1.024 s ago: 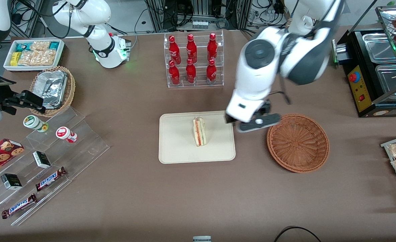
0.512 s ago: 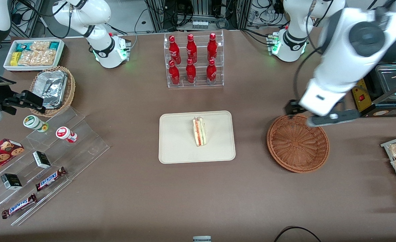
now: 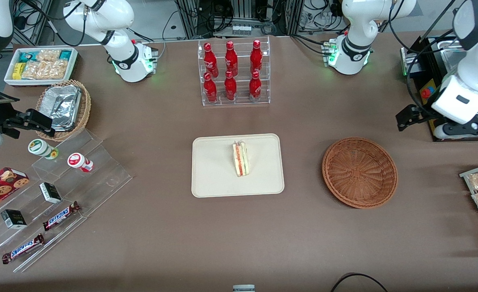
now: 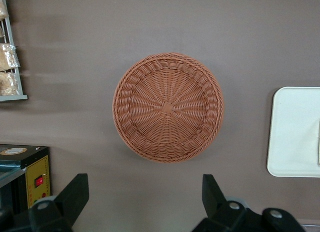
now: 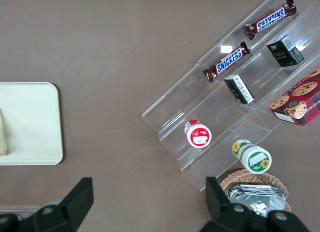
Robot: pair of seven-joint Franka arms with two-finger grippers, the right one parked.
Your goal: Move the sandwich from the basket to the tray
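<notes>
Claw spread apart, holding nothing, raised clear of round reddish-brown wicker basket. Wrapped triangular sandwich resting on cream rectangular tray. Placement judged complete; only parking left.

Readable text: SNICKERS only.
Two Snickers bars on the clear acrylic step rack show the "SNICKERS" logo; both also legible in the right wrist view. Bottle, box and cup labels can't be read.
</notes>
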